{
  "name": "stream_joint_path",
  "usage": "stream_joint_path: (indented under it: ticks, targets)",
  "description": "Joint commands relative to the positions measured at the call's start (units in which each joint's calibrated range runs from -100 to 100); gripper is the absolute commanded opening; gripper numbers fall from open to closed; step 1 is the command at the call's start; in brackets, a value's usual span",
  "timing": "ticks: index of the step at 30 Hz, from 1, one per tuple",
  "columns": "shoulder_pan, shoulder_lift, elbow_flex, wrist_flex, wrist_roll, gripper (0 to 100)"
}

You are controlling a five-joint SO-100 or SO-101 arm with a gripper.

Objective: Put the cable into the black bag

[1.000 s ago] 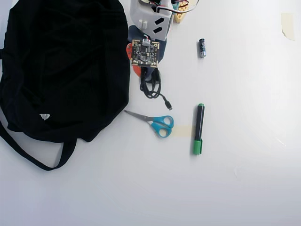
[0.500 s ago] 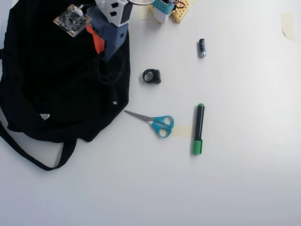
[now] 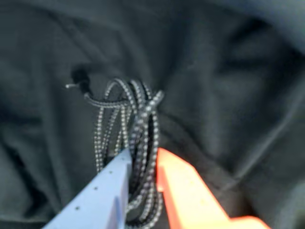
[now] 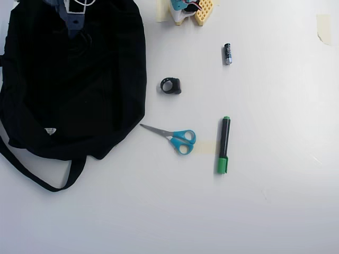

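Observation:
In the wrist view the cable, a thin black braided cord coiled in a loop, is pinched between the blue and orange fingers of my gripper. Its small plug sticks out at the upper left. Dark folds of the black bag fill the whole background. In the overhead view the black bag lies at the left with its strap trailing below. My gripper hangs over the bag's top part. The cable cannot be made out against the dark fabric there.
On the white table right of the bag lie a small black wristwatch, blue-handled scissors, a green-capped black marker and a battery. The arm's yellow base stands at the top edge.
My gripper has carried the cable from the table beside the bag leftwards over the bag, up to its top-left part. The black wristwatch, hidden under the cable before, came into view.

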Motion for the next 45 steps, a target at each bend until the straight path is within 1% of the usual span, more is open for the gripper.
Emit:
stream_joint_path:
  ticks: [1,2,4,5,6,8,10,11,12,13,14,16,17,18,20,22,27,33,35,42,43,45]
  targets:
    - [0.09,-0.54,-1.27,-0.91,2.05,4]
    - [0.01,-0.87,-1.36,-0.82,2.05,12]
    - [-0.36,-1.87,-1.27,-0.13,1.89,26]
    - [-0.43,-1.95,-1.54,-0.13,1.99,29]
    - [-1.11,-2.12,-1.54,-0.13,1.99,29]
    - [-3.50,-9.17,-1.18,0.30,1.84,29]
    - [-7.84,-16.39,-0.64,6.41,2.05,29]
    - [-11.95,-19.55,-0.64,10.80,2.05,29]
    - [-17.11,-21.95,-0.64,13.73,2.05,29]
    - [-22.27,-23.20,-0.64,15.46,1.84,26]
    - [-25.34,-23.61,-0.64,16.23,1.68,22]
    - [-34.09,-23.61,-0.64,18.21,1.52,8]
    - [-36.11,-23.61,-0.91,18.56,1.47,3]
    - [-39.55,-23.61,-1.45,20.19,-0.47,2]
    - [-46.88,-23.86,-1.72,27.43,-6.03,2]
    - [-51.97,-28.84,-2.80,28.38,-7.13,2]
    - [-53.54,-35.48,0.71,30.79,-7.18,2]
    - [-54.51,-44.44,9.06,29.93,-6.82,2]
    - [-55.93,-47.93,12.30,28.46,-6.82,2]
    - [-60.49,-57.72,28.92,17.87,-6.66,2]
    - [-61.17,-59.55,31.44,16.66,-6.24,2]
    - [-62.51,-63.45,37.01,14.77,-3.30,2]
